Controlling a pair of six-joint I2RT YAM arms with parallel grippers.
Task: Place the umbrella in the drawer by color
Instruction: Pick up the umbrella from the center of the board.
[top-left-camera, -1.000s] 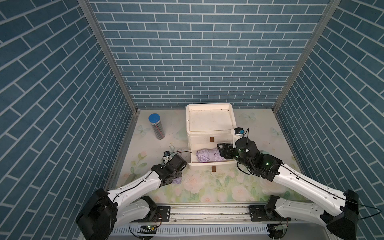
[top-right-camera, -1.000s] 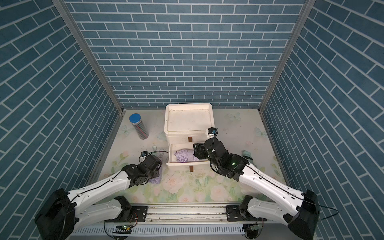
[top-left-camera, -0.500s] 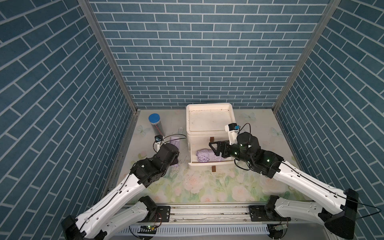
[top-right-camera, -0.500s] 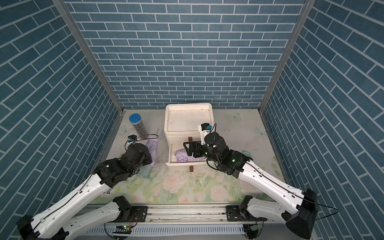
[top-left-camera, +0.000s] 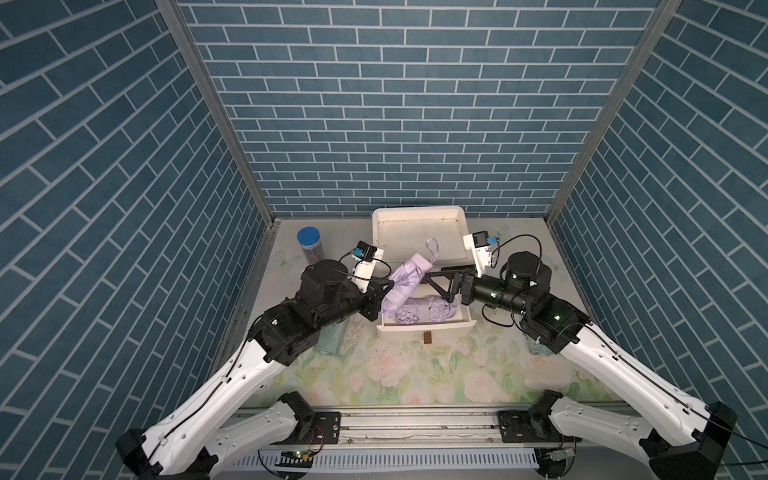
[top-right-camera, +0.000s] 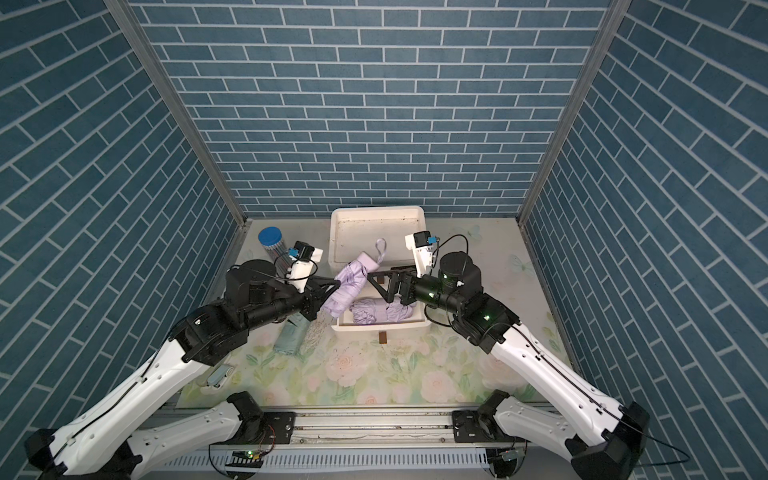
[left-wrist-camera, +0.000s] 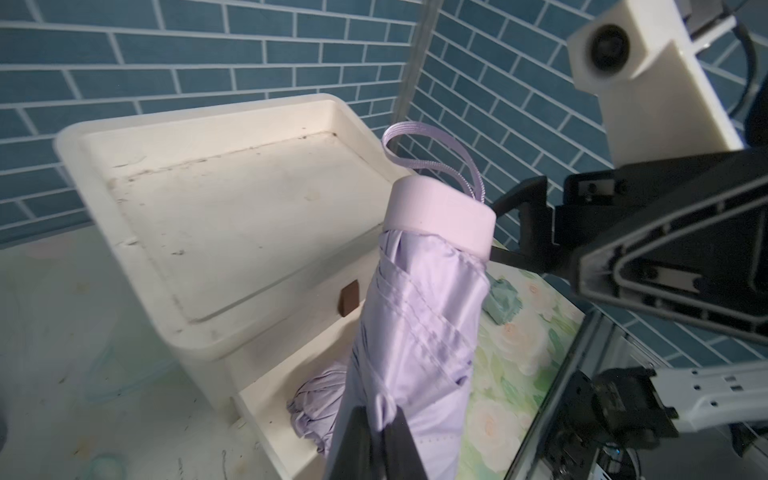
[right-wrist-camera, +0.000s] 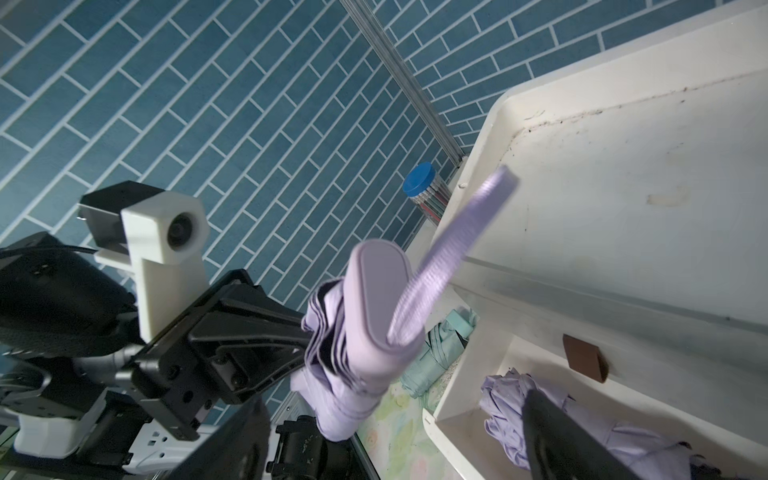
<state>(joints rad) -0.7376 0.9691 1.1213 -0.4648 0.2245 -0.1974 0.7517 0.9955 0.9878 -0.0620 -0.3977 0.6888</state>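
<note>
My left gripper (top-left-camera: 388, 286) (left-wrist-camera: 380, 419) is shut on the cloth of a folded lilac umbrella (top-left-camera: 405, 277) (left-wrist-camera: 419, 316). It holds the umbrella tilted in the air over the left edge of the open drawer (top-left-camera: 424, 330), with the strap end up. A second lilac umbrella (top-left-camera: 424, 309) (right-wrist-camera: 582, 415) lies inside that drawer. My right gripper (top-left-camera: 437, 286) (right-wrist-camera: 395, 403) is open above the drawer and faces the held umbrella's handle end without touching it.
The white drawer unit (top-left-camera: 415, 232) stands at the back centre; its upper drawer is shut. A mint umbrella (top-right-camera: 291, 336) lies left of the drawer. A blue-capped tube (top-left-camera: 309, 245) stands at the back left. Brick walls enclose the space.
My left arm has lifted the lilac umbrella off the table and carried it right, to the drawer's edge. My right gripper has risen out of the drawer and opened wider.
</note>
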